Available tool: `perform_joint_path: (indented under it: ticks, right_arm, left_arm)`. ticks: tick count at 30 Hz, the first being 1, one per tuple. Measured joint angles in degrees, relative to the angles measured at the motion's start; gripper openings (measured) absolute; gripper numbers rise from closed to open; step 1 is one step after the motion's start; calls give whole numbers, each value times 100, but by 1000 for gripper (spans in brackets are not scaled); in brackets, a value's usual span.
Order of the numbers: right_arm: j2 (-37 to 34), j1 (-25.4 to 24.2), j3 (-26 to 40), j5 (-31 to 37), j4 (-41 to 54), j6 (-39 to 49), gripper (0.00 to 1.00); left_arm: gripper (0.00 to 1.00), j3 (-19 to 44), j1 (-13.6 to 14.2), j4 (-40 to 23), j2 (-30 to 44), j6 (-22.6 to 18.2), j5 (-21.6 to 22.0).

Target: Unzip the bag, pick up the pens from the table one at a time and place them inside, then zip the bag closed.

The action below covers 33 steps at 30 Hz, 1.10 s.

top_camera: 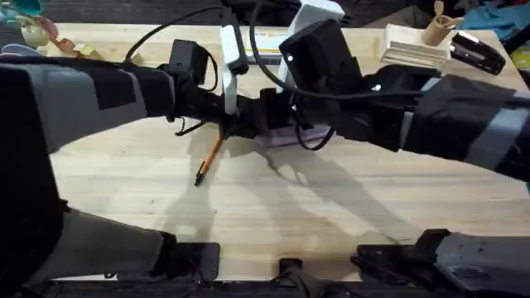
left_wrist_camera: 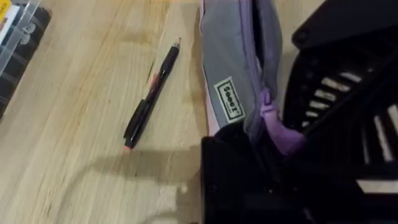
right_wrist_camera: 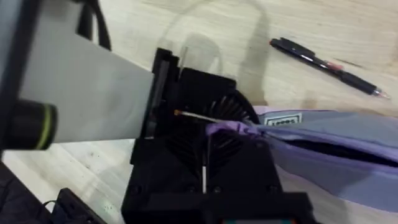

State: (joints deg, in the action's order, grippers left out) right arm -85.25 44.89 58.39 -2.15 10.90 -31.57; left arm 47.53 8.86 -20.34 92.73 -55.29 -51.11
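Observation:
The lavender and grey bag point(top_camera: 291, 135) lies mid-table, mostly under both arms. In the left wrist view its grey panel point(left_wrist_camera: 231, 68) carries a small label. My left gripper point(left_wrist_camera: 267, 155) is shut on the bag's purple end tab point(left_wrist_camera: 278, 129). The right wrist view shows that gripper point(right_wrist_camera: 199, 140) at the bag's point(right_wrist_camera: 339, 152) end, where a dark slit runs along the zipper. My right gripper point(top_camera: 286, 124) is shut on the zipper pull at the same end. The black pen point(left_wrist_camera: 152, 93) point(right_wrist_camera: 329, 65) lies beside the bag. The orange pen point(top_camera: 209, 160) rests on the table point(top_camera: 273, 215), nearer the front.
A clear box with a yellow label point(top_camera: 267, 37) point(left_wrist_camera: 15, 43) lies behind the bag. At the back right stand a stack of white trays point(top_camera: 414, 51), a black stapler point(top_camera: 476, 51) and a wooden cup of wooden utensils. Cables trail from both wrists.

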Motion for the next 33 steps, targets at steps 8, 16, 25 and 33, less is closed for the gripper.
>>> perform_joint_path:
  ticks: [8,16,25,33]
  right_arm:
    - [82,-71,0,63,233,485,472]
    - [817,-189,7,-270,1106,1289,997]
    - [1724,-734,7,-564,1857,2045,997]
    - [2329,-1260,7,-586,2434,2971,997]
  left_arm:
    - [42,0,-11,-20,0,-52,-87]
    - [42,0,34,0,0,-63,-70]
    - [42,0,44,0,0,-46,-61]
    - [42,0,44,3,0,-46,-61]
